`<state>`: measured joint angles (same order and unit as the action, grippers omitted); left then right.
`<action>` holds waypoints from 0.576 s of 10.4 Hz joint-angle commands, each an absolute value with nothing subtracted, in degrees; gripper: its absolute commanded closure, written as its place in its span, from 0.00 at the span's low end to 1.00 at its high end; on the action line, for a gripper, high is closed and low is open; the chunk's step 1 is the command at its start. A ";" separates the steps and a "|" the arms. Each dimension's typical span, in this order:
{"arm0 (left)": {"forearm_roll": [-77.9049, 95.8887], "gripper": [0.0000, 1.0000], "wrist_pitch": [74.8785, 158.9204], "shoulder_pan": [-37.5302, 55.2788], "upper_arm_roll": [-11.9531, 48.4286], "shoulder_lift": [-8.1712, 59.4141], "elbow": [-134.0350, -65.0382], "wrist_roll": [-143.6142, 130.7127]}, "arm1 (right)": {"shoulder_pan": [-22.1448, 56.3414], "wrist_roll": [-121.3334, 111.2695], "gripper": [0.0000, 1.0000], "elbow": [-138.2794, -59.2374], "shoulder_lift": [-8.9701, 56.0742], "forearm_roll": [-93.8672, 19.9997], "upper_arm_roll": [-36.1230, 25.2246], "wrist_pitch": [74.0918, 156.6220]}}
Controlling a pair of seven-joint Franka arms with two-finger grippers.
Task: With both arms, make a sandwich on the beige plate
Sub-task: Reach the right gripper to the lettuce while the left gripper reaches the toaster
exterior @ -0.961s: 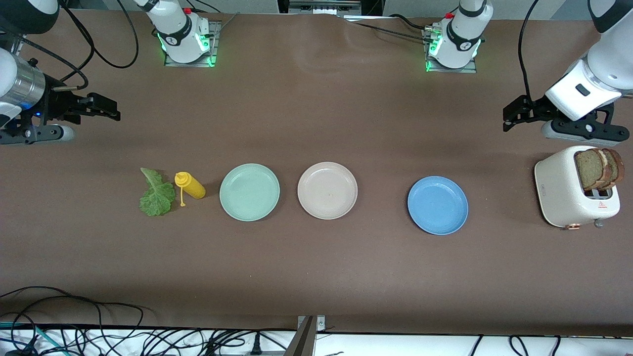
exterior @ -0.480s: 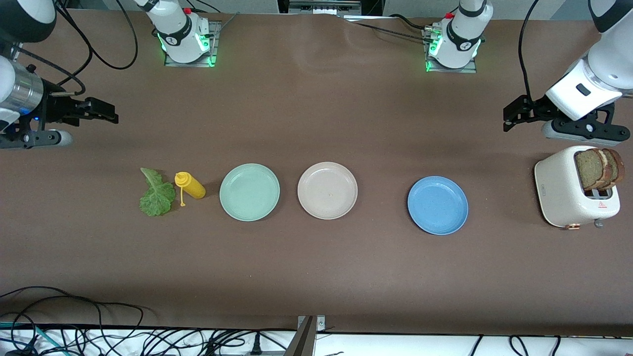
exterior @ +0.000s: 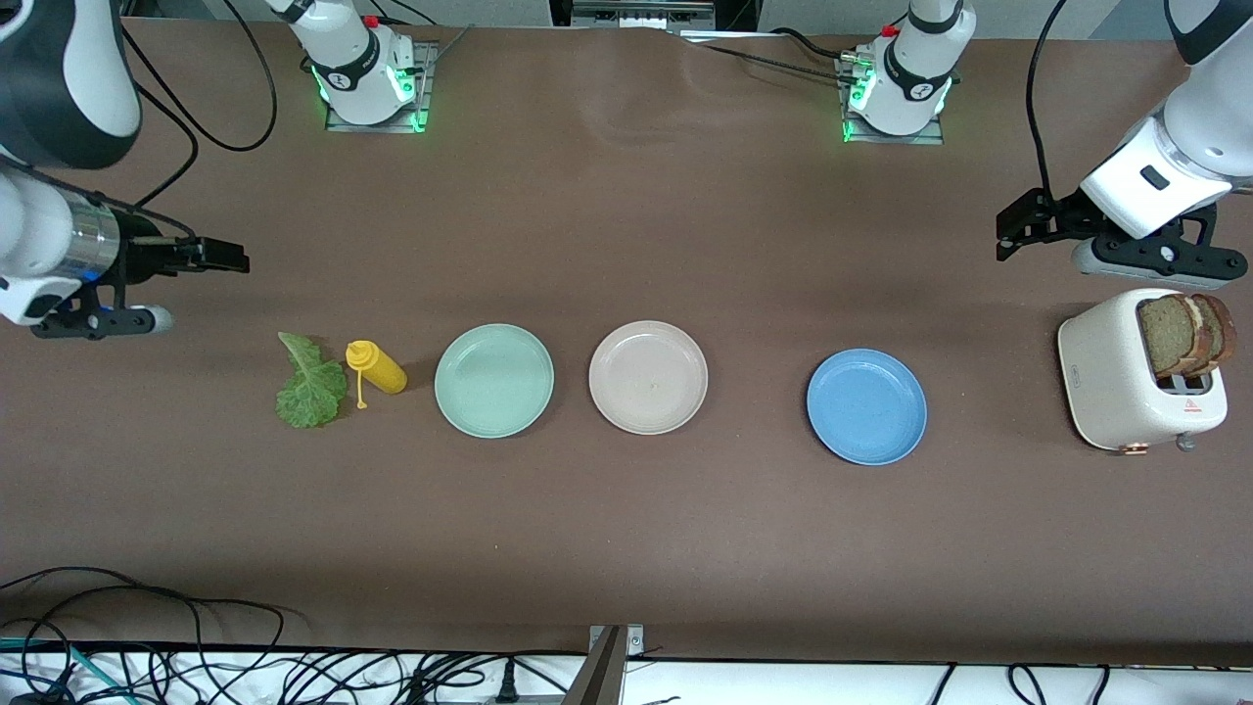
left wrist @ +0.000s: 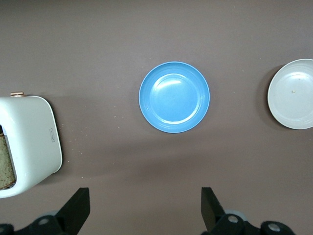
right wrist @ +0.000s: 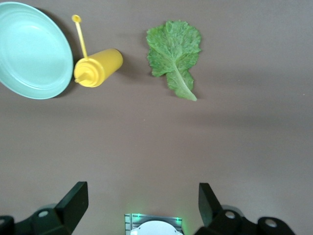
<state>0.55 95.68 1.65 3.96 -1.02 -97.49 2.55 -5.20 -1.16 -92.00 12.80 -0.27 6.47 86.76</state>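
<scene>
The beige plate (exterior: 648, 377) lies bare on the brown surface (exterior: 626, 529), between a mint-green plate (exterior: 494, 380) toward the right arm's end and a blue plate (exterior: 866, 406) toward the left arm's end; in the left wrist view the beige plate (left wrist: 295, 94) is cut off at the frame edge. No sandwich is assembled: two brown bread slices (exterior: 1184, 335) stand upright in a white toaster (exterior: 1136, 384) at the left arm's end of the surface, their lower halves hidden inside the slots, and in the left wrist view only a sliver of bread shows at the toaster (left wrist: 27, 144) edge. A green lettuce leaf (exterior: 311, 384) lies flat near the right arm's end, just beside a yellow squeeze bottle (exterior: 377, 368) lying on its side with its thin nozzle pointing toward the front camera. The left gripper (exterior: 1018, 223) hangs over bare surface near the toaster, jaws spread wide apart and holding nothing, as the left wrist view (left wrist: 144, 208) confirms. The right gripper (exterior: 220, 257) is over bare surface near the lettuce; from the front its jaws overlap and look nearly closed, but the right wrist view (right wrist: 142, 203) shows them released and empty, with the lettuce (right wrist: 175, 55), bottle (right wrist: 98, 67) and the partly cropped mint-green plate (right wrist: 32, 49) below.
</scene>
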 commanded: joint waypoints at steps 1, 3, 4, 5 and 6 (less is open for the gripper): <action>-0.44 0.00 94.48 1.14 4.22 -0.35 -96.50 3.17 | -5.62 -1.76 0.00 -92.20 15.71 0.62 6.68 88.15; -0.61 0.00 94.57 -2.00 3.87 1.66 -96.24 3.60 | -5.71 -2.11 0.00 -92.37 18.79 0.62 6.50 90.60; -0.79 0.00 95.01 -3.50 3.78 3.06 -96.07 3.86 | -5.71 -2.11 0.00 -92.37 20.11 0.62 6.42 91.83; -2.97 0.00 95.18 -5.60 3.87 4.38 -95.89 3.87 | -5.89 -2.20 0.00 -92.37 21.87 0.62 6.42 92.89; -6.56 0.00 97.10 -7.19 3.87 5.61 -95.89 3.87 | -6.58 -2.37 0.00 -92.37 23.19 0.62 6.50 93.60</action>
